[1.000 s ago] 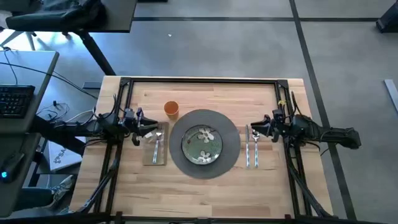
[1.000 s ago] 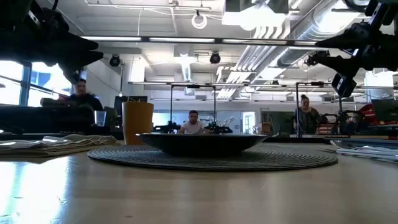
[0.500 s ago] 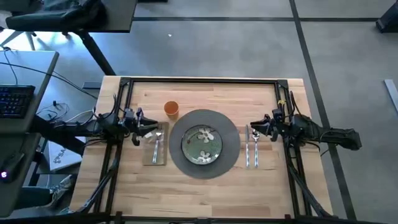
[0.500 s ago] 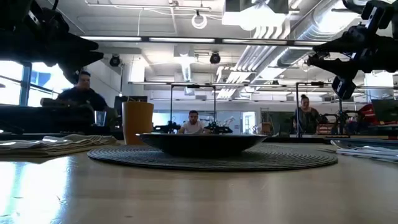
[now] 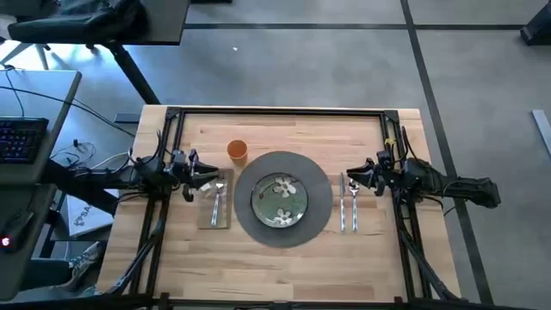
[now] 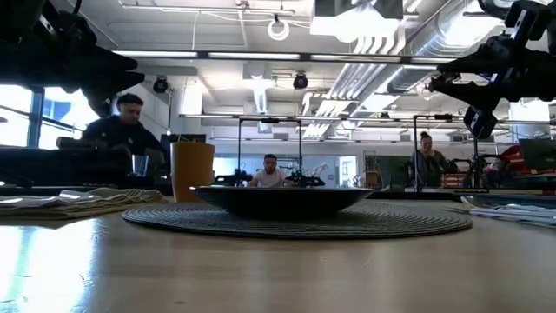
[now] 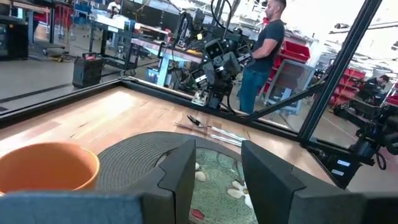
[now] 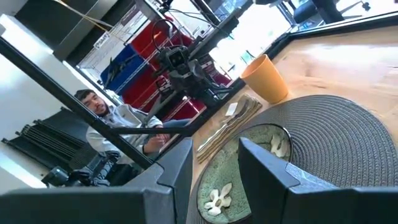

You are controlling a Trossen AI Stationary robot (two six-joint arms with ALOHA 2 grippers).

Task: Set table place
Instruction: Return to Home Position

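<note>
The round dark-grey placemat (image 5: 320,200) lies mid-table with the green flowered plate (image 5: 280,201) resting flat on it. The orange cup (image 5: 238,151) stands upright just off the mat's far-left rim. Left of the mat the beige napkin (image 5: 214,209) lies flat with a silver utensil (image 5: 219,200) on top. Two silver utensils (image 5: 349,207) lie side by side on the wood right of the mat. My left gripper (image 5: 205,182) hovers open over the napkin's far end. My right gripper (image 5: 353,177) hovers open over the far ends of the right-hand utensils. Both point toward the plate.
The table's (image 5: 284,267) black frame (image 5: 280,110) runs along its edges, with bare wood on the near half. A grey desk with a keyboard (image 5: 21,138) stands beyond the left edge. People (image 6: 126,130) sit in the room behind.
</note>
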